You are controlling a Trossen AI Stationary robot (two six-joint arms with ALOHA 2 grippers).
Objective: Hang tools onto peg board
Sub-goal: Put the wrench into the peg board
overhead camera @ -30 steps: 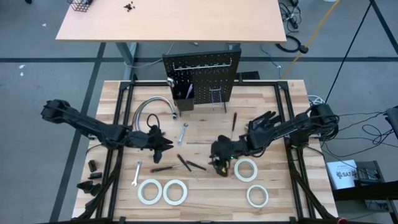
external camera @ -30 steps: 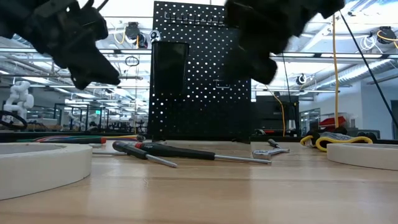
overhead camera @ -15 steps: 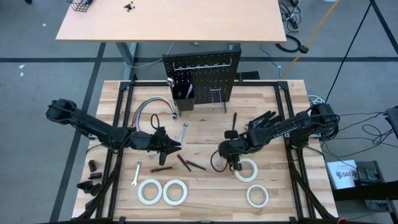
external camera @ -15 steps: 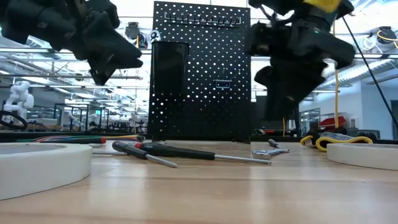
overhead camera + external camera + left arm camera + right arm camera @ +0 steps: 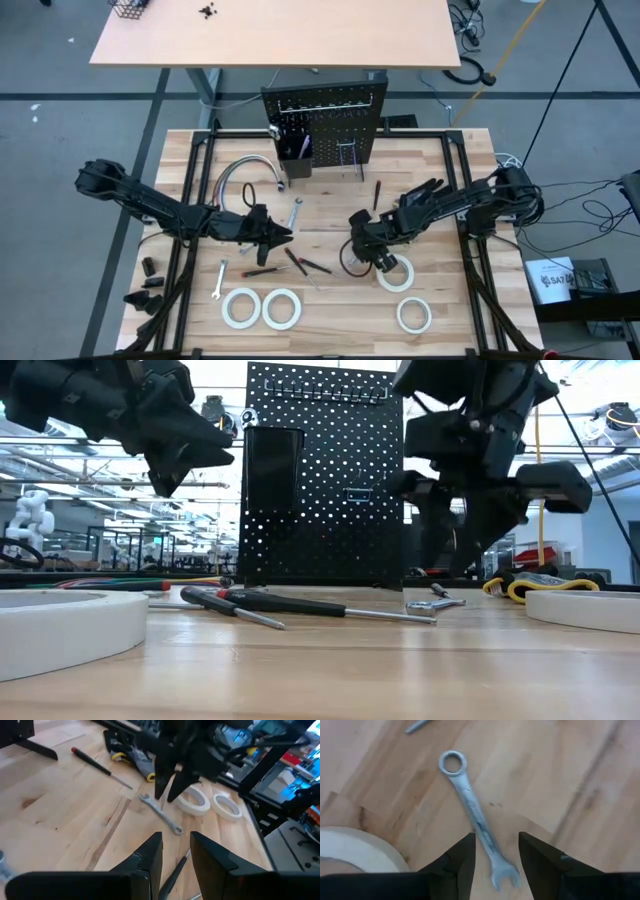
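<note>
Near the middle of the wooden table (image 5: 440, 170), seen from above, both arms reach inward. The left gripper (image 5: 283, 235) hovers over the boards just beside a red-handled screwdriver (image 5: 258, 270) and two black-handled screwdrivers (image 5: 297, 262). The right gripper (image 5: 365, 262) hangs next to a white tape roll (image 5: 396, 272). Two more rolls (image 5: 241, 307) lie at the near edge and a fourth (image 5: 414, 315) sits to the right. The peg board (image 5: 324, 124) stands upright at the far side, with a small black bin (image 5: 295, 150) on it, a curved grey cable bundle (image 5: 245, 172) beside it, and a silver wrench (image 5: 294, 214) in front of it.

What lies under the right gripper is not clear from above; the right wrist view shows it: a small silver wrench (image 5: 475, 817) lies flat on the wood, its open end between the two dark fingers (image 5: 457, 865), which stand apart on either side without touching it.

The left wrist view shows that arm's fingers (image 5: 150, 857) set narrowly apart and holding nothing, with the right arm's fingers over the same wrench (image 5: 161, 813) farther off.

The low view shows both grippers raised off the table, with the peg board behind them.
</note>
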